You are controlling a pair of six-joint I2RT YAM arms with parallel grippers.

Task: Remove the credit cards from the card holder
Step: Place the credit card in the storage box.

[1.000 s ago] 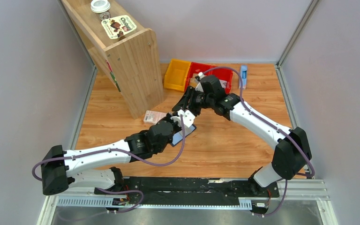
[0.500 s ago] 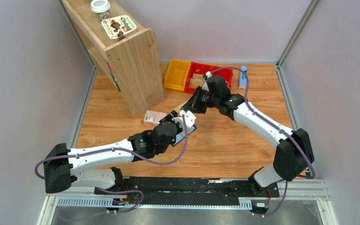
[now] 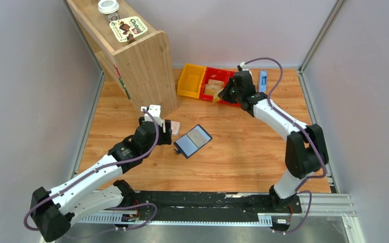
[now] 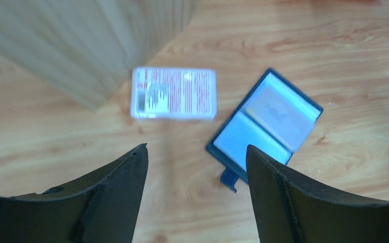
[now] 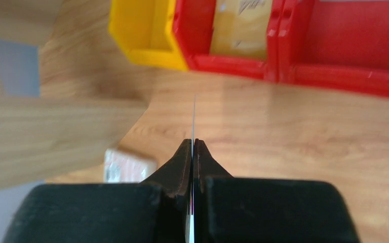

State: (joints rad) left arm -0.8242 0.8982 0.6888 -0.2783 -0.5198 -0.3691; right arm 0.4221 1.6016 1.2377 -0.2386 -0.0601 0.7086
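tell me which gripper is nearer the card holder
Left. The left gripper hangs just beside the card holder; the right gripper is far back by the red bin.

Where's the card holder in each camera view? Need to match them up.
Top external: the card holder lies open near the middle of the picture, a little left of centre.
Left wrist: right of centre, open, seen beyond the fingers.
Right wrist: not in it.
Shared landmark: the wooden shelf, on the left side in all three views.
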